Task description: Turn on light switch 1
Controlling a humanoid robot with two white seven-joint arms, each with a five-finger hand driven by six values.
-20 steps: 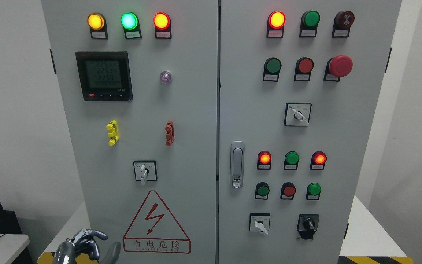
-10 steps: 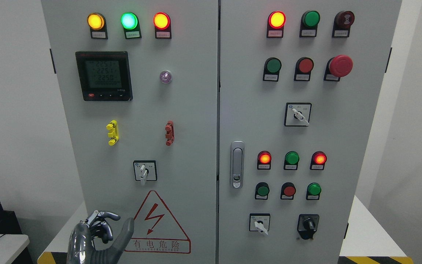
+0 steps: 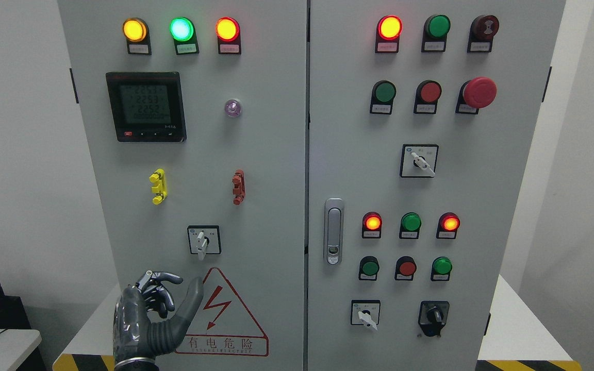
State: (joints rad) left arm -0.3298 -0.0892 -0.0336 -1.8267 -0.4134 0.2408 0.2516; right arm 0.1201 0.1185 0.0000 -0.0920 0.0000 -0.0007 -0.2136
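While its fingers seem curled on nothing, the left hand [image 3: 145, 322] overlaps the warning triangle [image 3: 220, 314] below the selector switch [image 3: 204, 240].

Grey cabinet [image 3: 276, 154], 2 doors, seam down middle. Left door: 3 lit lamps [image 3: 182, 29] along top edge, yellow, green, red; black meter [image 3: 146, 106] below; small clear lamp [image 3: 233, 108]; yellow clip [image 3: 158, 186], red clip [image 3: 238, 187]; rotary switch [image 3: 204, 240]; warning triangle [image 3: 220, 314] at bottom edge. Right door: latch handle [image 3: 333, 231] near seam; red mushroom button [image 3: 478, 93] toward upper right corner; 3 more selector switches [image 3: 418, 161]; rows of red and green buttons [image 3: 410, 222].
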